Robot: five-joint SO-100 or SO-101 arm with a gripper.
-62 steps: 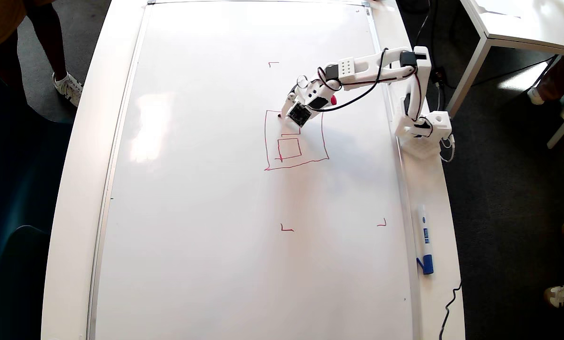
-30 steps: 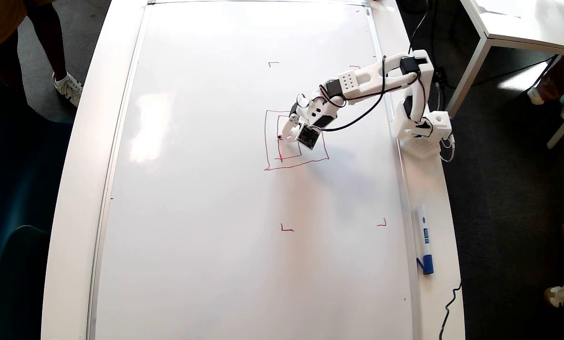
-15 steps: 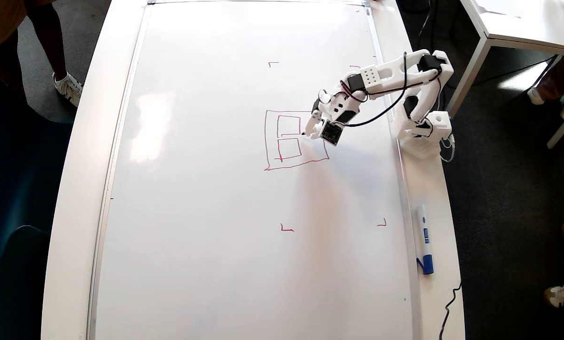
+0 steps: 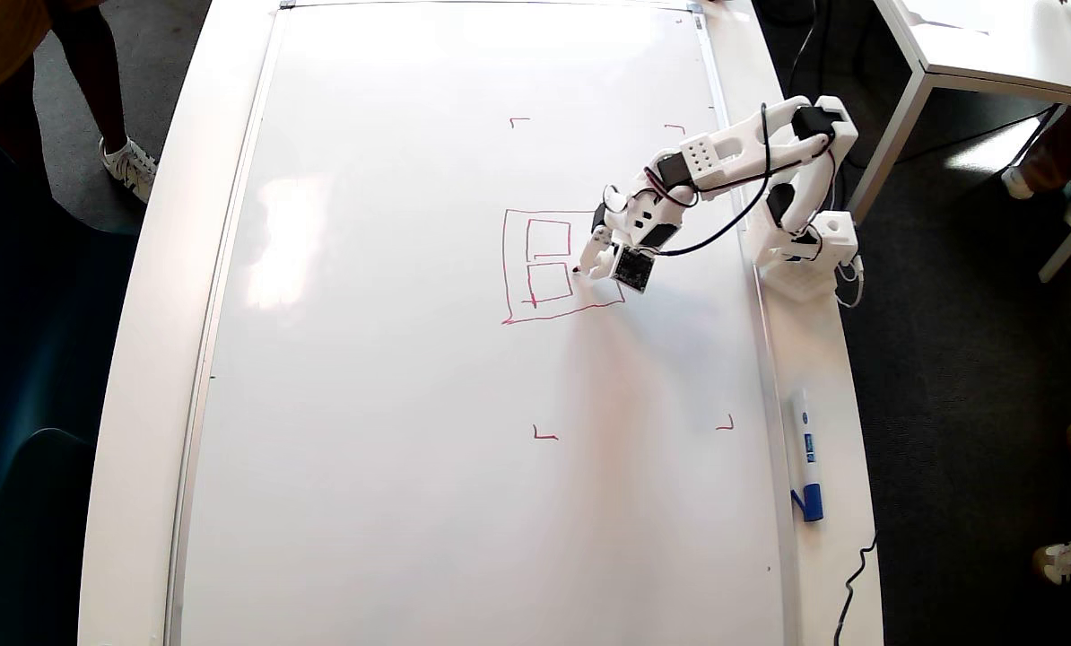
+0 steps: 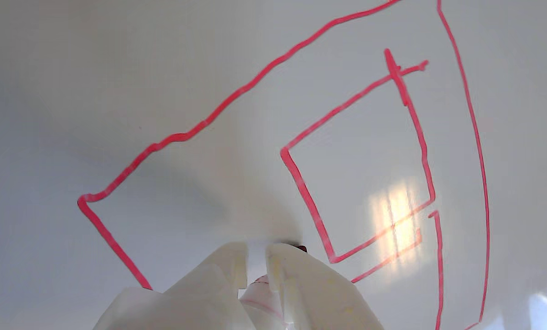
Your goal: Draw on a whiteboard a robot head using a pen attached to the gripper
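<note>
One whiteboard (image 4: 410, 449) is laid flat on the desk (image 4: 141, 359); one robot head (image 4: 518, 309) so far, an outer square with two boxes inside, is seen upper right; one pen (image 5: 259, 288) is clenched in the gripper (image 4: 587, 266), tip just right of the boxes; loads of blank board is left below.

An office or classroom: a whiteboard (image 4: 410, 359) lies flat on a long white table (image 4: 132, 359), dark carpet (image 4: 966, 377) around it, another white table (image 4: 993, 45) nearby, people's sneakers (image 4: 1069, 558) at the edges.
</note>
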